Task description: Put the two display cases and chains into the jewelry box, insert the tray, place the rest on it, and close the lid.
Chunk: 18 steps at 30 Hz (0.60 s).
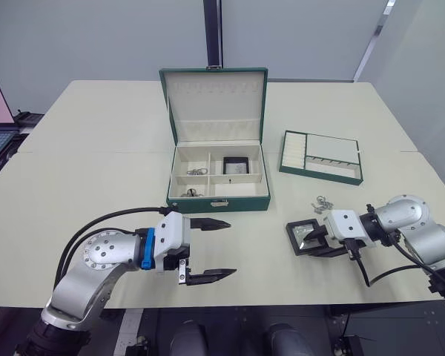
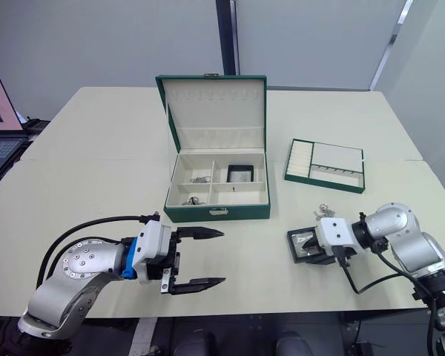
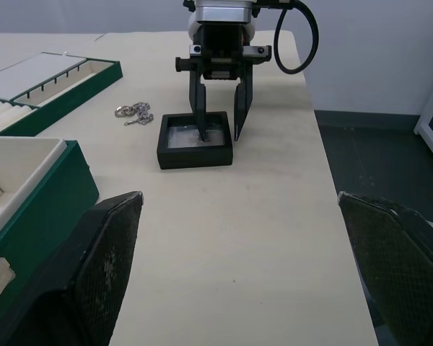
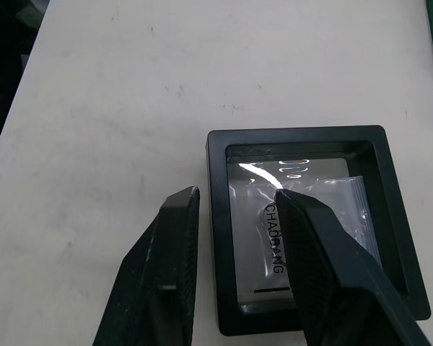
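The jewelry box point(image 1: 217, 178) sits open at the middle of the pale bench point(image 1: 96, 170), its lid point(image 1: 214, 104) standing upright at the back with the cream lining facing forward. Inside, one display case point(image 1: 235, 165) lies in the right rear compartment, and thin silver chains point(image 1: 196, 172) rest in the left compartments. Off to the right of the box, well apart from it, the shallow green tray point(image 1: 320, 156) lies flat on the bench with its ribbed ring section toward the box. Nearer the front edge on the right, the second display case point(image 4: 314, 227) lies flat on the bench, and the right pincer point(image 4: 234, 209) is down over it with its fingers spread: one fingertip point(image 4: 175, 216) is just outside the case's frame, the other is over the clear window, so the near frame edge sits between them; whether they touch it is not clear. A small cluster of silver pieces point(image 1: 321, 203) lies just behind that case, between it and the tray. On the left, the left pincer point(image 1: 211, 250) hovers just in front of the box, near its latch, fingers spread wide and holding nothing. A laptop point(image 2: 0, 111) sits at the far left edge.
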Each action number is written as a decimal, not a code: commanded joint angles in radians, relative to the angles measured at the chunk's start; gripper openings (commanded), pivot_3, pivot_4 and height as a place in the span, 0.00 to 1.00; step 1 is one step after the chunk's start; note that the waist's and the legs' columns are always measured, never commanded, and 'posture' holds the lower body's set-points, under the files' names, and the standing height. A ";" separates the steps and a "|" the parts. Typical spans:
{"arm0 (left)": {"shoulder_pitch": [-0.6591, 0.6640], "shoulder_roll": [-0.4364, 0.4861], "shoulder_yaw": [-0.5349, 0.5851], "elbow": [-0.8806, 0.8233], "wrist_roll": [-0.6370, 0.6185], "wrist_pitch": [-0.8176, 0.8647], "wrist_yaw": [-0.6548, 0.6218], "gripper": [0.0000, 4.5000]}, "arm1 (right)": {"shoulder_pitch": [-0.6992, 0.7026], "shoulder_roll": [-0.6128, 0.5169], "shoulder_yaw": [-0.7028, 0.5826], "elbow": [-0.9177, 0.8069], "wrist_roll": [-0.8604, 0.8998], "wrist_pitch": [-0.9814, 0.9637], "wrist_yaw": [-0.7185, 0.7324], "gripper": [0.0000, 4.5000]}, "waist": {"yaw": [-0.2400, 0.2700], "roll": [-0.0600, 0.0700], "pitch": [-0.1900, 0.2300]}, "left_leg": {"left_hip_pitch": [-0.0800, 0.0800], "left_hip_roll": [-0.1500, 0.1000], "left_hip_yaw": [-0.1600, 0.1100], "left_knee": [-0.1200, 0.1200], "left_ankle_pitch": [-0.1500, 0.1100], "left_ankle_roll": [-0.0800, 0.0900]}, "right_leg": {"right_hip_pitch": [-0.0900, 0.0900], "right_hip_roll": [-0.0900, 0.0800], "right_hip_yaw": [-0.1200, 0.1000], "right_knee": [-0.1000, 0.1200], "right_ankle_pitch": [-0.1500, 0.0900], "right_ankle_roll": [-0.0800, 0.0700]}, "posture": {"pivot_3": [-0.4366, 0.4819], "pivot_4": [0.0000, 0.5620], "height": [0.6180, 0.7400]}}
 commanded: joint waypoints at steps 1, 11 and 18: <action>-0.001 0.000 -0.006 -0.026 0.001 -0.010 -0.006 1.00 | 0.004 0.001 -0.014 -0.003 0.007 -0.018 0.001 0.27 | 0.000 0.000 0.000 | 0.000 0.000 0.000 0.000 0.000 0.000 | 0.000 0.000 0.000 0.000 0.000 0.000 | 0.48 0.27 1.00; 0.002 -0.002 -0.009 -0.021 0.005 -0.006 0.000 1.00 | 0.013 -0.011 -0.033 -0.040 0.045 0.020 0.016 0.00 | 0.000 0.000 0.000 | 0.000 0.000 0.000 0.000 0.000 0.000 | 0.000 0.000 0.000 0.000 0.000 0.000 | 0.48 0.27 1.00; -0.018 -0.019 0.027 -0.005 -0.012 0.011 0.042 1.00 | -0.080 -0.042 -0.087 -0.174 0.189 0.249 0.058 0.00 | -0.001 0.000 0.000 | 0.000 0.000 0.000 0.000 0.000 0.000 | 0.000 0.000 0.000 0.001 0.000 0.000 | 0.48 0.27 1.00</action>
